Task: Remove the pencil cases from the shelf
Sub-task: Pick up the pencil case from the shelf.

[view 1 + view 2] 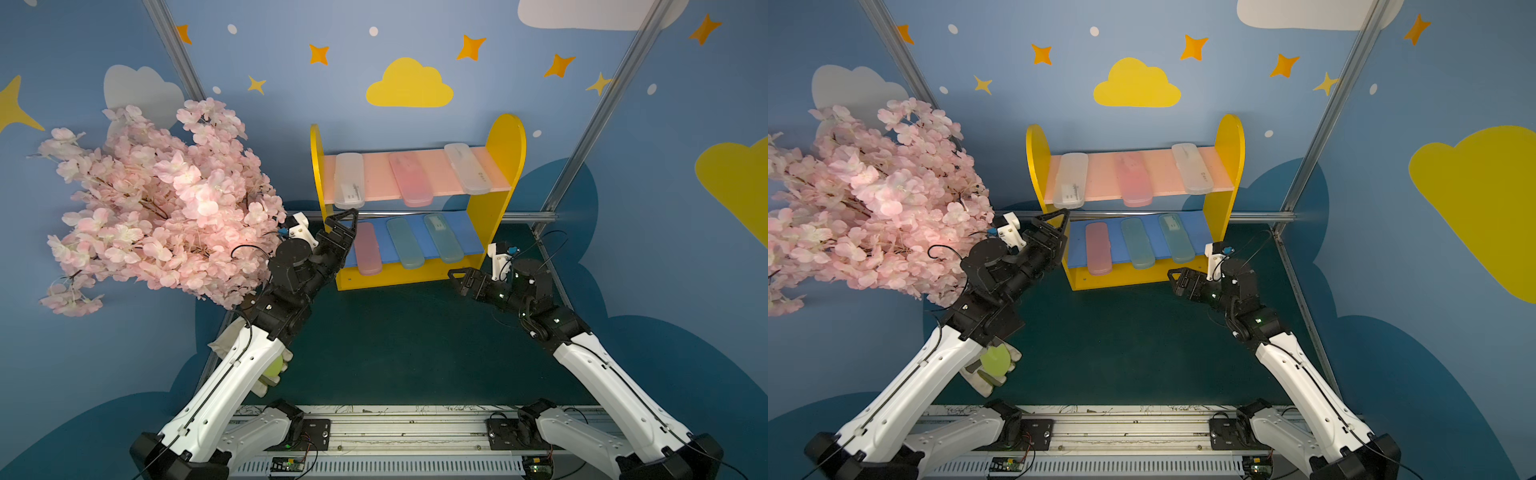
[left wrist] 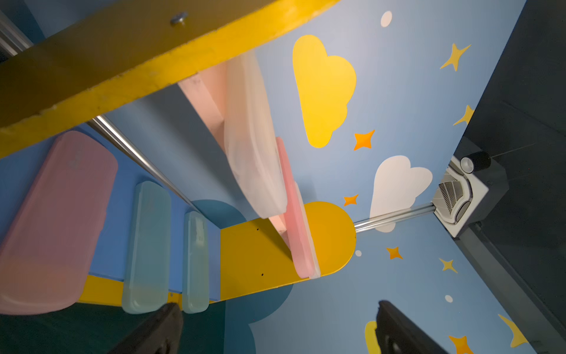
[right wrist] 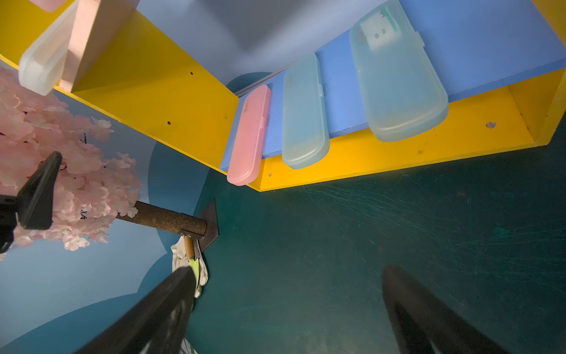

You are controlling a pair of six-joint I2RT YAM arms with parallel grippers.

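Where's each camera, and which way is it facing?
Top views: high behind the arms, facing the shelf; left arm and right arm show.
Left wrist: at the shelf's side, looking across the blue board; open left claw shows.
Right wrist: low, facing the blue board; open right claw shows.
Shared: all show the lower pink case.

Shelf [image 1: 505, 137] at rear of table [image 1: 415, 345], three pencil cases [image 1: 410, 178] on each board [image 1: 376, 174], blossom tree [image 1: 166, 199] at left.

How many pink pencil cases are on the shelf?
2. One pink case lies in the middle of the pink board; the other pink case on the blue board, at the end by the left gripper.
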